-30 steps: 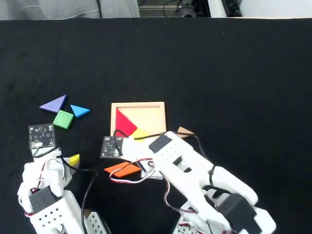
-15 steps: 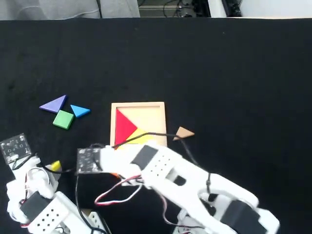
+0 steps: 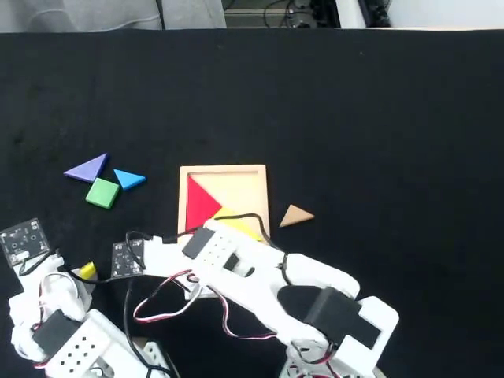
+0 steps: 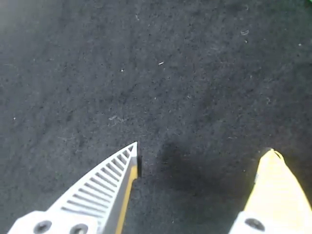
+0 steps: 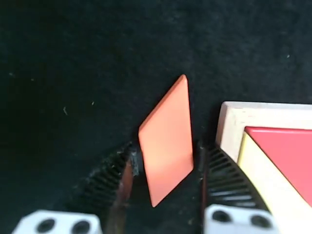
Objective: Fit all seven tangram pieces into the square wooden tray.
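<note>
- This looks like a robotics lab or research bench rather than a home.
- Two white plastic arms stand side by side at the near edge: the left arm (image 3: 59, 335) and the right arm (image 3: 268, 276).
- A bare circuit board (image 3: 22, 239) sits at the left arm's wrist, and loose red, white and black wires (image 3: 169, 303) loop along the outside of the right arm.
- The left end effector (image 4: 203, 147) has ribbed plastic fingers with visible fastener holes.
- The counter (image 3: 378, 118) is covered in plain black cloth.
- Behind its far edge lie tangled cables (image 3: 287, 14) and dark equipment.
</note>
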`<state>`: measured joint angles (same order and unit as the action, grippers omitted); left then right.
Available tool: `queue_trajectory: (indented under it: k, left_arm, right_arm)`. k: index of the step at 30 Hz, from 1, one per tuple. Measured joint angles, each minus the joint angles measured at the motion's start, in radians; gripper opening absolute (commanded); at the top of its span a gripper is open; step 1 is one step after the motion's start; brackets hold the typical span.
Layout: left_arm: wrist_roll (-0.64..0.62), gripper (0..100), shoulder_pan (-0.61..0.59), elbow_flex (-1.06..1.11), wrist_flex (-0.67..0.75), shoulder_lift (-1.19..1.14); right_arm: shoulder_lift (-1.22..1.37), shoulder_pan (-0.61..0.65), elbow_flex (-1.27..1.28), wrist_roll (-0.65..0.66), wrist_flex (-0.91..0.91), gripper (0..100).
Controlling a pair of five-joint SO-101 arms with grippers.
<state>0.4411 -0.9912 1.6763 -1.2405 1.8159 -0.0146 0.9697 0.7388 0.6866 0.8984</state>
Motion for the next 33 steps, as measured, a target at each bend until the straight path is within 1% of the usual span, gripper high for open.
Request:
queue_trajectory:
  k: [5, 9, 13, 17, 19, 21, 24, 27, 30, 33]
  left_arm:
    - [0.0, 37, 0.0, 0.0, 0.0, 0.0]
    - [0.0, 37, 0.0, 0.0, 0.0, 0.0]
    - [0.0, 37, 0.0, 0.0, 0.0, 0.0]
    - [0.0, 37, 0.0, 0.0, 0.0, 0.0]
    - [0.0, 37, 0.0, 0.0, 0.0, 0.0]
    - [0.0, 37, 0.017, 0.0, 0.0, 0.0]
    - [0.0, 37, 0.025, 0.0, 0.0, 0.0]
    - [0.0, 37, 0.051, 0.002, 0.0, 0.0]
    - [0.0, 37, 0.14, 0.002, 0.0, 0.0]
    - [0.0, 37, 0.279, -0.012, 0.0, 0.0]
  right_arm:
    - [0.0, -0.035, -0.005, 0.0, -0.009, 1.2]
    - [0.0, -0.083, -0.011, 0.0, -0.009, 1.1]
    - [-0.032, -0.124, -0.011, 0.0, 0.052, 1.1]
    - [-0.219, -0.19, -0.009, 0.0, 0.169, 1.1]
    - [-0.365, -0.255, 0.006, 0.0, 0.212, 1.1]
    - [-0.52, -0.35, 0.043, -0.005, 0.227, 1.1]
    - [-0.736, -0.52, 0.112, -0.061, 0.204, 1.1]
    - [-0.829, -0.661, 0.181, -0.166, 0.138, 1.1]
    - [-0.818, -0.775, 0.19, -0.313, 0.064, 1.1]
    - [-0.727, -0.859, 0.155, -0.422, 0.038, 1.1]
